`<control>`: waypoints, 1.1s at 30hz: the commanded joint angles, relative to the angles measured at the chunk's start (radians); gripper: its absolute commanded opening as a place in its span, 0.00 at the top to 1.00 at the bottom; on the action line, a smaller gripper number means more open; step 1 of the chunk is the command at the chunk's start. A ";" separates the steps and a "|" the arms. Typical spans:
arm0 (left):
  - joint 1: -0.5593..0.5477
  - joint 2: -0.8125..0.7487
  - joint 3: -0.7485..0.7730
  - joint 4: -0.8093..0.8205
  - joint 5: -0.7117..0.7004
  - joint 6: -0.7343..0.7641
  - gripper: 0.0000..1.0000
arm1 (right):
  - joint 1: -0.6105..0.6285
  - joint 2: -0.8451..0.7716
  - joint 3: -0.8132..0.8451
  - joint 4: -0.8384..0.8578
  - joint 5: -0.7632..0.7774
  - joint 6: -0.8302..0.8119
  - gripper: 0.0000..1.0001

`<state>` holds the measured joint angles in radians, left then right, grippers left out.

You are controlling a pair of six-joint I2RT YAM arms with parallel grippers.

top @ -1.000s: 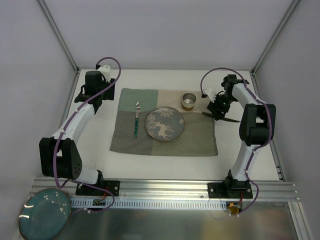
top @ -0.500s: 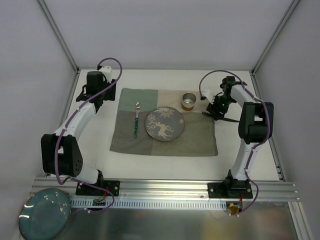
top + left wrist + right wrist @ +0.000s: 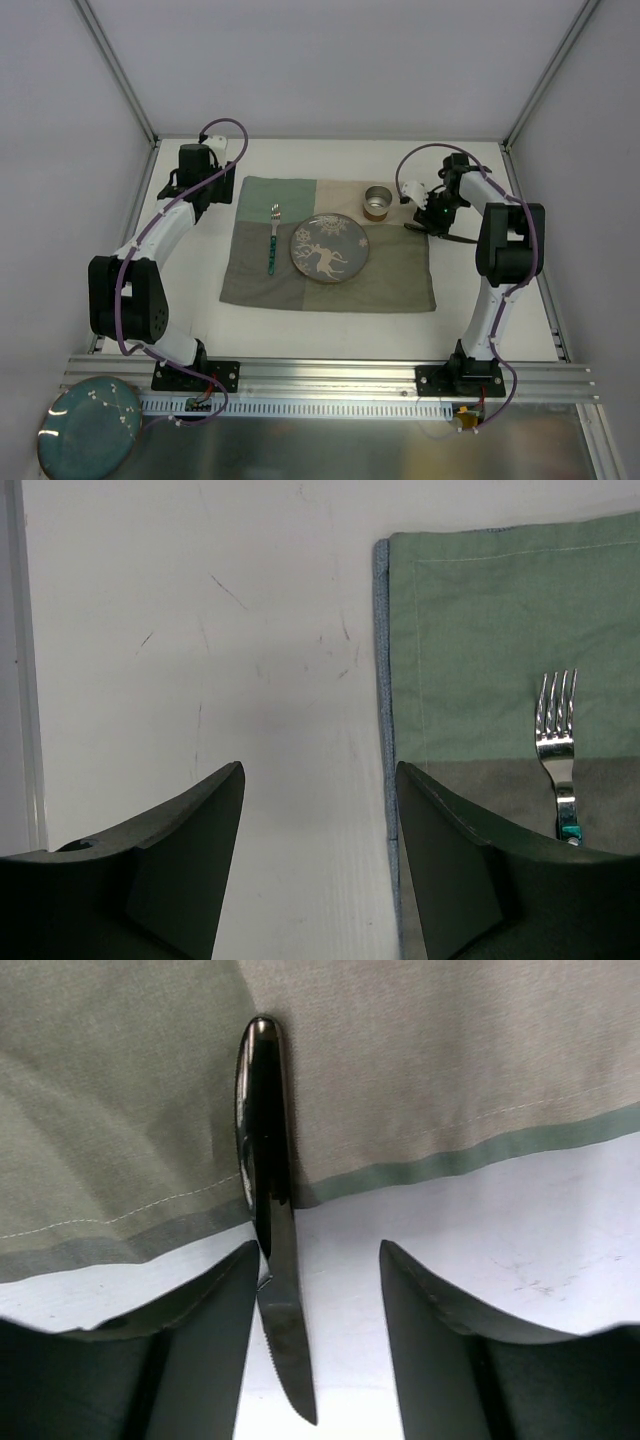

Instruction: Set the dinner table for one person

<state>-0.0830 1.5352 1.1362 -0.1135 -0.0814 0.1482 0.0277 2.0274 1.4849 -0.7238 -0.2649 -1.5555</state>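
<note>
On the white dinner table (image 3: pixel 320 160) lies a green-and-beige mat (image 3: pixel 390 282) with a deer-patterned plate (image 3: pixel 329 248) and, left of it, a teal-handled fork (image 3: pixel 272 240). A dark knife (image 3: pixel 268 1200) lies across the mat's right edge, handle on the cloth (image 3: pixel 120 1110), blade on the table. My right gripper (image 3: pixel 318 1250) is open and straddles the blade, which touches its left finger (image 3: pixel 215 1300). In the top view that gripper (image 3: pixel 432 222) sits over the knife (image 3: pixel 458 239). My left gripper (image 3: pixel 319 767) hangs open and empty over bare table beside the mat's left edge (image 3: pixel 383 680).
A small metal tin (image 3: pixel 378 201) stands at the mat's far edge, just left of the right gripper. The fork (image 3: pixel 557 735) shows at the right of the left wrist view. A teal plate (image 3: pixel 88 425) rests off the table at the near left. Frame bars (image 3: pixel 130 220) border the tabletop.
The right gripper has shifted slightly left along the knife and its jaws have narrowed a little. The left arm has lowered a bit.
</note>
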 commanded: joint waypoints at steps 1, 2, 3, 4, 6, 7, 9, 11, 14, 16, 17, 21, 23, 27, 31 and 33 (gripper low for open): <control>0.014 -0.003 0.030 0.025 -0.001 0.011 0.37 | 0.001 0.020 0.076 -0.057 -0.016 -0.023 0.51; 0.012 -0.001 0.030 0.023 0.000 0.011 0.37 | 0.003 0.025 0.083 -0.061 -0.019 -0.020 0.64; 0.012 0.000 0.030 0.023 -0.004 0.013 0.37 | 0.002 0.028 0.083 -0.062 -0.023 -0.015 0.67; 0.012 0.002 0.030 0.023 -0.001 0.014 0.37 | 0.001 0.028 0.083 -0.068 -0.023 -0.014 0.67; 0.012 0.003 0.030 0.025 -0.004 0.013 0.37 | 0.000 0.022 0.078 -0.068 -0.030 -0.002 0.61; 0.012 0.005 0.031 0.023 -0.006 0.013 0.37 | 0.000 0.021 0.078 -0.069 -0.031 0.000 0.60; 0.012 0.008 0.031 0.023 -0.003 0.010 0.37 | -0.005 0.017 0.075 -0.071 -0.036 0.003 0.58; 0.012 0.014 0.034 0.023 -0.001 0.010 0.37 | -0.005 0.017 0.074 -0.085 -0.037 0.006 0.55; 0.012 0.019 0.036 0.023 0.002 0.008 0.37 | -0.011 0.013 0.064 -0.085 -0.037 0.000 0.51; 0.012 0.022 0.039 0.025 0.000 0.008 0.37 | -0.014 0.017 0.064 -0.085 -0.033 -0.003 0.50; 0.012 0.023 0.037 0.023 0.000 0.007 0.37 | -0.015 0.027 0.067 -0.086 -0.031 -0.006 0.50; 0.012 0.026 0.034 0.031 -0.004 0.010 0.37 | -0.017 0.051 0.087 -0.086 -0.031 -0.021 0.50; 0.012 0.036 0.036 0.032 -0.009 0.014 0.37 | -0.018 0.063 0.106 -0.086 -0.030 -0.035 0.49; 0.012 0.068 0.045 0.032 -0.015 0.014 0.37 | -0.017 0.094 0.144 -0.077 -0.027 -0.063 0.48; 0.012 0.089 0.043 0.032 -0.021 0.011 0.38 | -0.015 0.131 0.176 -0.075 -0.030 -0.074 0.48; 0.012 0.094 0.042 0.034 -0.024 0.014 0.38 | -0.015 0.142 0.190 -0.077 -0.031 -0.075 0.50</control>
<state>-0.0830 1.6276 1.1481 -0.1093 -0.0875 0.1490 0.0166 2.1296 1.6321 -0.8246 -0.2787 -1.5871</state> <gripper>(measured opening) 0.625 0.511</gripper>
